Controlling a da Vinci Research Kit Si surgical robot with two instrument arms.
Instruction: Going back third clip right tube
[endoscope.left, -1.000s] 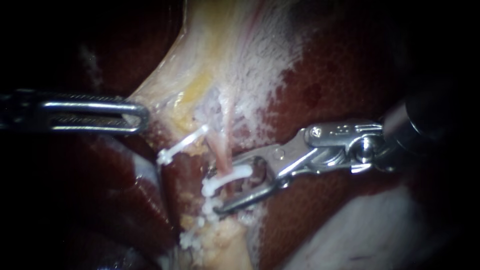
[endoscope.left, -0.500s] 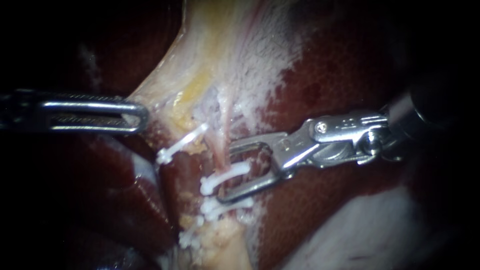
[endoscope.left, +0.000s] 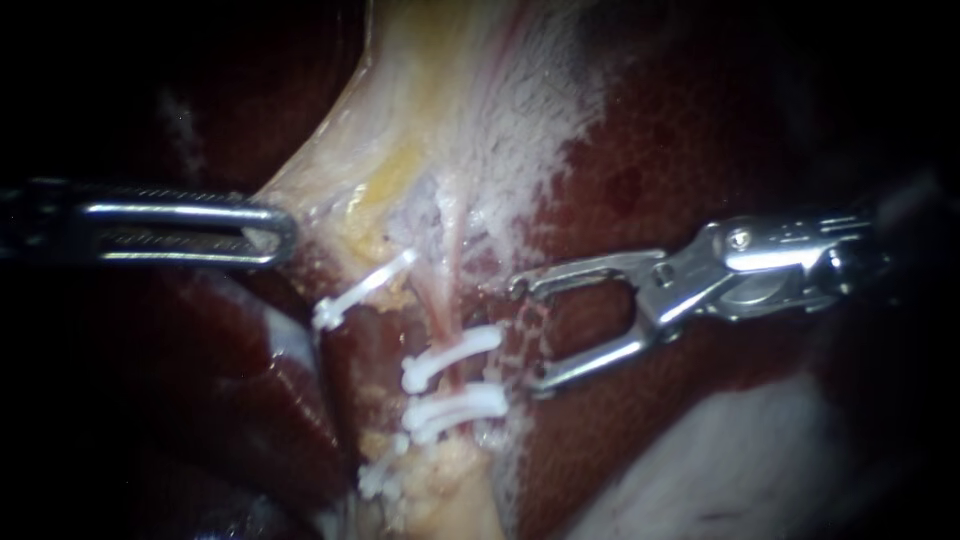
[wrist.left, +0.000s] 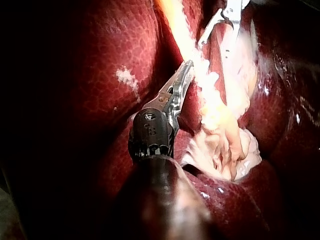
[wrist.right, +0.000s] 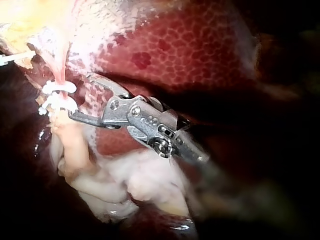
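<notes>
Thin pink right tube (endoscope.left: 445, 300) runs downward. An upper white clip (endoscope.left: 452, 355) crosses it, closed. The lower white clip (endoscope.left: 455, 408) sits just beneath.

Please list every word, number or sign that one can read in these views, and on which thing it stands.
Readable text: none.
Small marks on the left instrument: too small to read.
Small marks on the right instrument: too blurred to read.
The clips and the liver carry no text.
</notes>
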